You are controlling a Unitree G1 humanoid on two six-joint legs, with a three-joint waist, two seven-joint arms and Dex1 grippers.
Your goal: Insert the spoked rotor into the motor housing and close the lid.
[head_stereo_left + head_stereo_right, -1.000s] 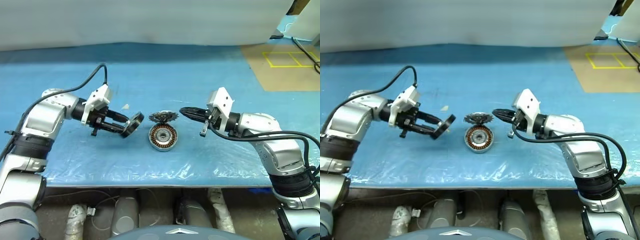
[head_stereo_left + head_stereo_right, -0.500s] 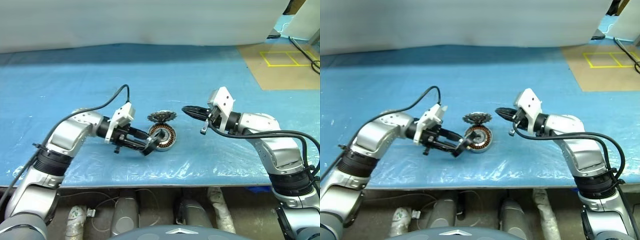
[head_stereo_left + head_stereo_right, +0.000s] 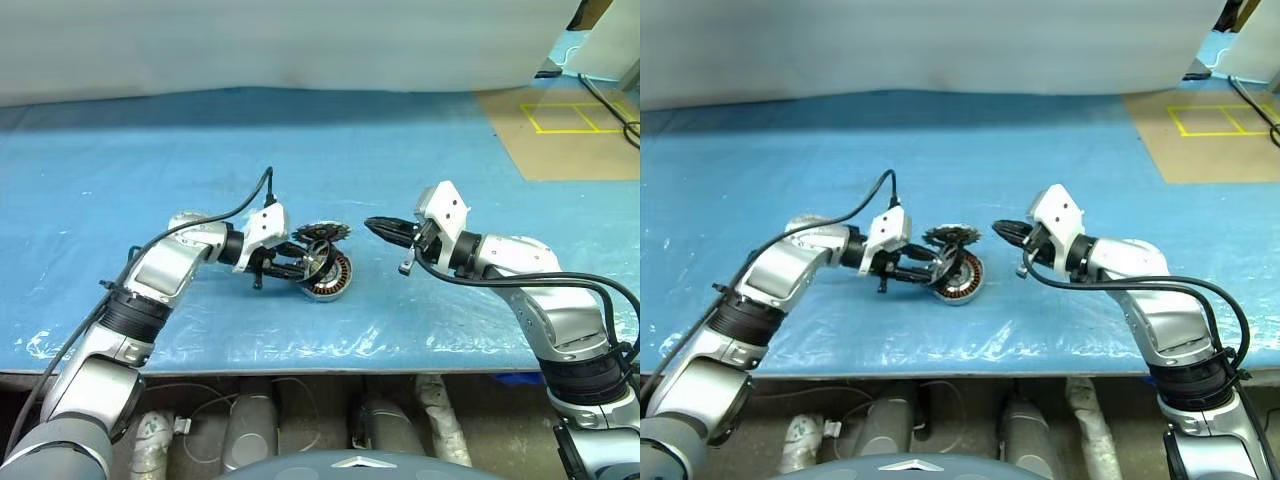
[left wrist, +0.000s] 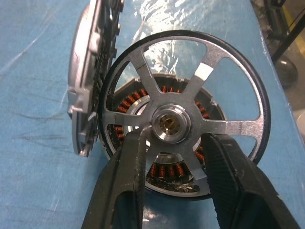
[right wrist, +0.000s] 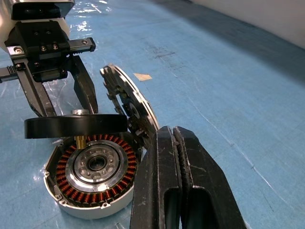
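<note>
The motor housing (image 5: 95, 167), a silver puck with copper coils, lies on the blue table between my arms. Its toothed lid (image 5: 131, 107) stands tilted open at the far edge. The spoked rotor (image 4: 183, 119), with its dark rim and silvery spokes, hovers tilted just above the housing, its small brass shaft pointing down at the centre. My left gripper (image 3: 305, 266) is shut on the rotor, fingers (image 4: 126, 181) on either side of the hub. My right gripper (image 3: 375, 226) hangs shut and empty to the right of the lid, apart from it.
A wrinkled blue plastic sheet (image 3: 420, 130) covers the table, whose front edge (image 3: 320, 370) runs close below the housing. A small pale scrap (image 5: 142, 76) lies behind the lid. Brown board with yellow tape (image 3: 575, 120) lies at the far right.
My left arm has swung right and down, carrying the rotor from left of the housing to just above it. The right gripper has stayed where it was.
</note>
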